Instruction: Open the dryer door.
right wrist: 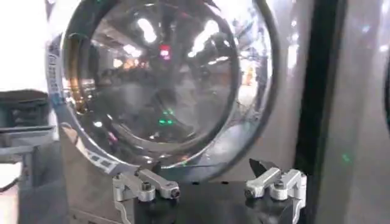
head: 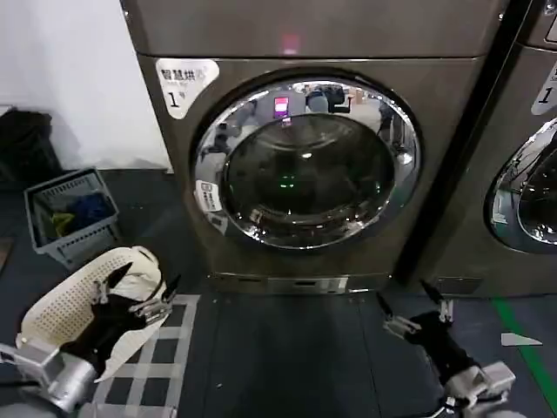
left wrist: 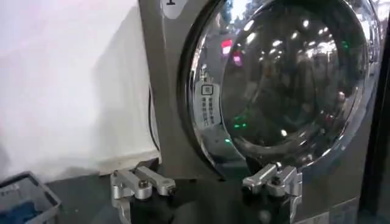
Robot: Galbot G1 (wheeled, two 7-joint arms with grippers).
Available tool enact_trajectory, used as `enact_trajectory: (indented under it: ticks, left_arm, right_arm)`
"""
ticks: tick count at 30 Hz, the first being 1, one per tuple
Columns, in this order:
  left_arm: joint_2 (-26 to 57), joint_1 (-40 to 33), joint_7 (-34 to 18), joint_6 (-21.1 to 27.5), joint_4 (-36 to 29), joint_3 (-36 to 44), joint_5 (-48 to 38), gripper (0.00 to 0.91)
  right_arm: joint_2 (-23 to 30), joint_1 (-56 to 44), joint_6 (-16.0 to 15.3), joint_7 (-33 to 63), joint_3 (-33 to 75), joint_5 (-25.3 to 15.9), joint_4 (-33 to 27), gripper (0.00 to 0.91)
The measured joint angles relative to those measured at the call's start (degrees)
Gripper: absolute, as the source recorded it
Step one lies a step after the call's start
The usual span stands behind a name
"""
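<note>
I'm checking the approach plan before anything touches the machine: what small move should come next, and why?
Probably raise the right gripper toward the right edge of the dryer door. The door sits shut, flush in its chrome ring, and both grippers hang low near the floor with fingers open. The left gripper is over by a white basket.

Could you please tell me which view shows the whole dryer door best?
The head view: the dryer door sits whole and shut, chrome ring complete. The left wrist view crops its upper part; the right wrist view cuts off the top.

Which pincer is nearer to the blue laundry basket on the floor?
Left. The left pincer hangs low just right of the blue laundry basket; the right pincer is far across, below the dryer door.
</note>
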Motion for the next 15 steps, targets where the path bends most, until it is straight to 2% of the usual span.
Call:
enact_trajectory:
  ticks: [6,15]
  left_arm:
    - [-0.2,0.3,0.0,0.0,-0.2,0.0,0.1,0.907]
    - [-0.2,0.1,0.0,0.0,-0.1,0.0,0.1,0.907]
  right_arm:
    - [-3.6,4.8,0.7,-0.4,-4.3,1.6,-1.9,0.907]
    - [-7.4,12.8,-1.0,-0.3,-11.6,2.5,-4.3,0.907]
